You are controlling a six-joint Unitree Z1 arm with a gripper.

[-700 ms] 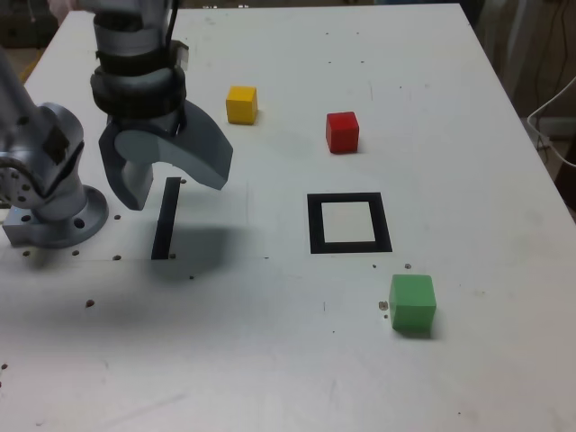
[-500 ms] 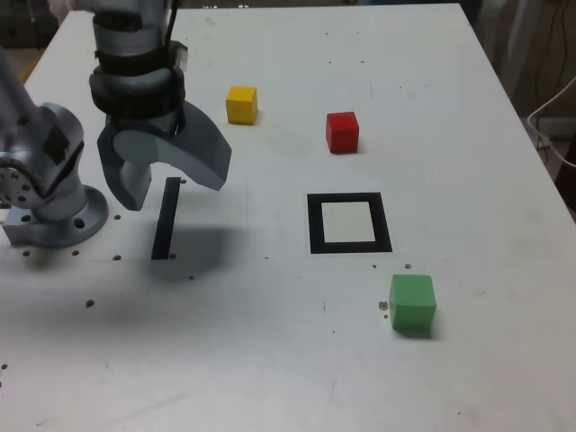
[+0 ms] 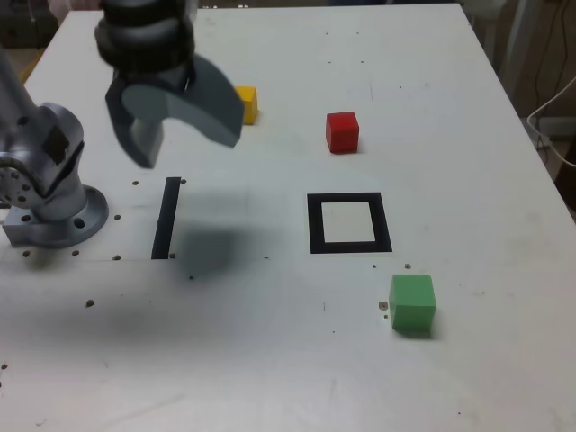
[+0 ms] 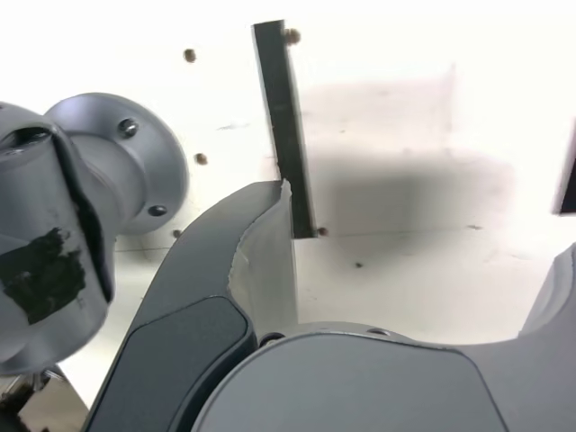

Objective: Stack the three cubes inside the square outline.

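In the exterior view my gripper (image 3: 184, 144) hangs open and empty above the table at the far left, over the top end of the black strip. Its right finger hides the left part of the yellow cube (image 3: 249, 103). The red cube (image 3: 342, 131) sits further right at the back. The black square outline (image 3: 315, 223) with its white centre lies in the middle, with nothing inside it. The green cube (image 3: 413, 302) rests in front of it, to the right. The wrist view shows the gripper (image 4: 423, 225) spread wide and no cube.
A straight black strip (image 3: 166, 218) (image 4: 283, 117) lies below the gripper. The arm's grey base (image 3: 49, 193) (image 4: 117, 171) stands at the exterior view's left edge. Small screw holes dot the white table (image 3: 270, 360).
The gripper has risen and shifted toward the far side, still open. It now covers part of the yellow cube. The cubes have not moved.
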